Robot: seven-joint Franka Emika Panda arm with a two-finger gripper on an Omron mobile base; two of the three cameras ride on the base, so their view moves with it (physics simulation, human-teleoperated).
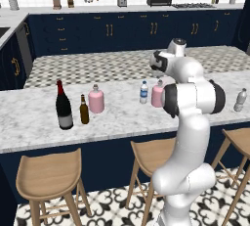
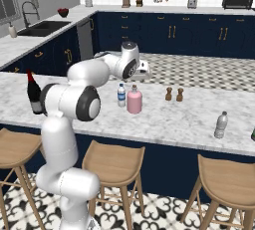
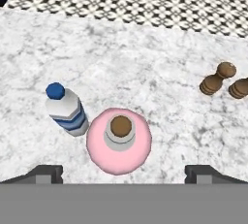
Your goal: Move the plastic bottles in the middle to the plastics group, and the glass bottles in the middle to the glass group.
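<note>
2 pink bottles point(image 1: 96, 99) point(image 3: 119, 140), 1 blue-label bottle point(image 3: 67, 110), 2 wooden shakers point(image 3: 217, 78).

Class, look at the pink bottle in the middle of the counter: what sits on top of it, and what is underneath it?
A brown stopper plugs the pink bottle's neck. Above it hangs the open hand, not touching. The bottle stands on the marble counter; its own body hides the spot underneath.

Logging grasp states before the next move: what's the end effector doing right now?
End effector: open, holding nothing, fingertips spread wide above the pink bottle.
</note>
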